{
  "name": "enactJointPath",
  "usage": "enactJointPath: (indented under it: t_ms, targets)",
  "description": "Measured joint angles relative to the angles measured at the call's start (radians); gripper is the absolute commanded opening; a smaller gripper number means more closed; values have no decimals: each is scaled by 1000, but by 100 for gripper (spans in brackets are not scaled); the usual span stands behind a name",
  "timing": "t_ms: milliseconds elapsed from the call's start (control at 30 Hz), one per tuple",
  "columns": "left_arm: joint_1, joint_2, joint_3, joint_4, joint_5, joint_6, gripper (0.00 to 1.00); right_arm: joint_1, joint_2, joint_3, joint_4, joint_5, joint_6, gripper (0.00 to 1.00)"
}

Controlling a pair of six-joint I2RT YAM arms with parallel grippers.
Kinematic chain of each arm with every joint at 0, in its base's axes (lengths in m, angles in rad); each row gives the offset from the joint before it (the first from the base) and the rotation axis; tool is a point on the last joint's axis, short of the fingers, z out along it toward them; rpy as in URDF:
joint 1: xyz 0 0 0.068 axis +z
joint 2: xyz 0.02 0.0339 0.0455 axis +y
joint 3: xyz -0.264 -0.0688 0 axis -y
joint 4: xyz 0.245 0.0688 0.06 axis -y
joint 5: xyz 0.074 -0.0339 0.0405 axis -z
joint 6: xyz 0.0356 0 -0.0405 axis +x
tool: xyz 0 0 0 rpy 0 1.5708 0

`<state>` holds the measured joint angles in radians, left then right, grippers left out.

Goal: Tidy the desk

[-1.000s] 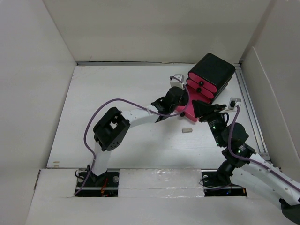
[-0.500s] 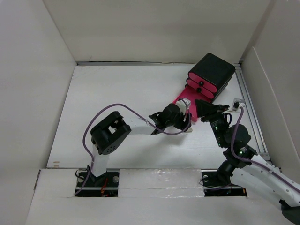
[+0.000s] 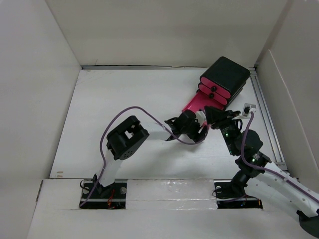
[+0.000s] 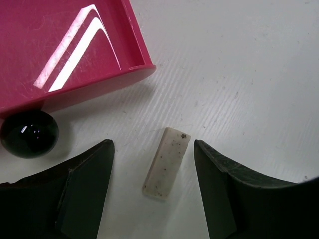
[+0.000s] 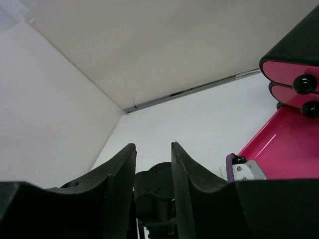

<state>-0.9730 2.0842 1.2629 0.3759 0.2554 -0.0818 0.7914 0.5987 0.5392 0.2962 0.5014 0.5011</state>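
Observation:
A small off-white speckled eraser (image 4: 167,163) lies flat on the white desk (image 3: 124,99). My left gripper (image 4: 152,148) is open above it, one finger (image 4: 84,189) on each side and neither touching it. Just beyond the eraser is the pulled-out pink drawer (image 4: 65,50) with its black knob (image 4: 29,133). In the top view the left gripper (image 3: 198,128) hides the eraser, beside the drawer's (image 3: 197,103) near end. My right gripper (image 3: 212,113) hovers open and empty just right of it. In the right wrist view the right gripper (image 5: 153,147) frames the left arm's wrist (image 5: 154,184).
A black box (image 3: 227,74) with pink drawers (image 5: 289,74) stands at the back right, its bottom drawer pulled out toward the arms. White wall panels (image 3: 30,74) enclose the desk on three sides. A metal rail (image 3: 264,109) runs along the right edge.
My left gripper has come back from over the open drawer, opened, and dropped down around the eraser. The right arm has barely moved.

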Motion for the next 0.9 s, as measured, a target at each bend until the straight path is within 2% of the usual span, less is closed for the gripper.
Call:
enactJointPath:
  t_ms: [200,633,900]
  targets:
    - [0,7,12,-21,5,45,50,0,2,0,0,0,0,40]
    - [-24,-7,-14,-18,-27,100,54,0,3,0,0,0,0,40]
    - [-24,-19,-31,-23,-5,103,41,0,-4,0,0,0,0,40]
